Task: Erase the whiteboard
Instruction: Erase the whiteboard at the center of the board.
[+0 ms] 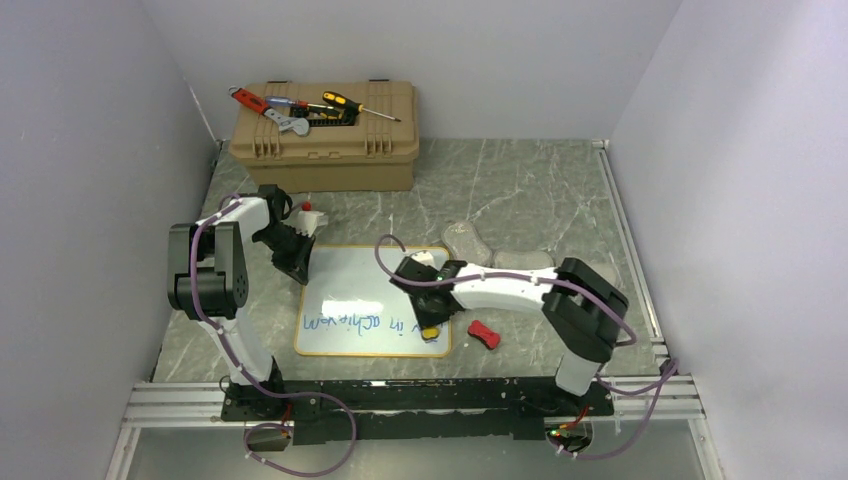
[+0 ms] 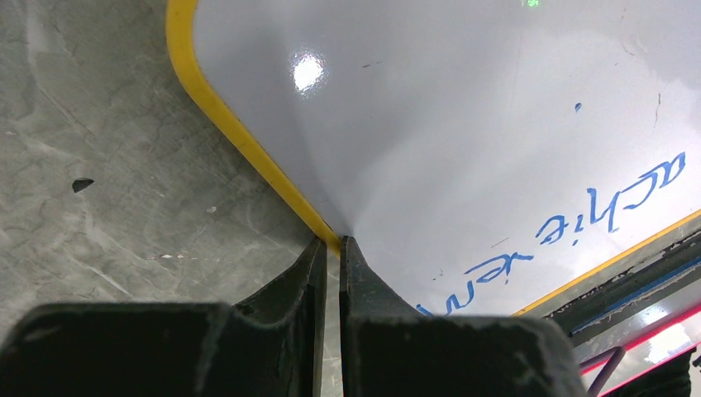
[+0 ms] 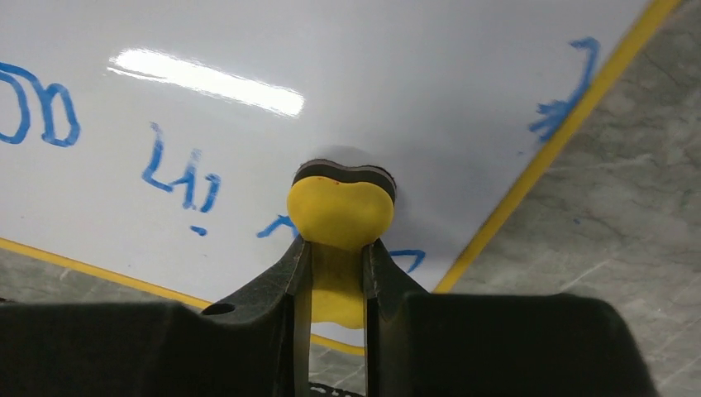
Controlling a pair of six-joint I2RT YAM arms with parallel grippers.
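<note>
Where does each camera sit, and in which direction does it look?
Top external: above, behind the bases, looking down on the table; left arm and right arm show.
Left wrist: looks along the left fingers, pinching the whiteboard frame.
Right wrist: looks down past the right fingers, holding a yellow eraser on the whiteboard.
Shared: all show blue writing.

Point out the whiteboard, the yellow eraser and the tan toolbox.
whiteboard [image 1: 360, 283], top external view, bare white surface above the writing.
yellow eraser [image 3: 339, 213], right wrist view, its rounded yellow end.
tan toolbox [image 1: 325, 170], top external view, its front wall.
</note>
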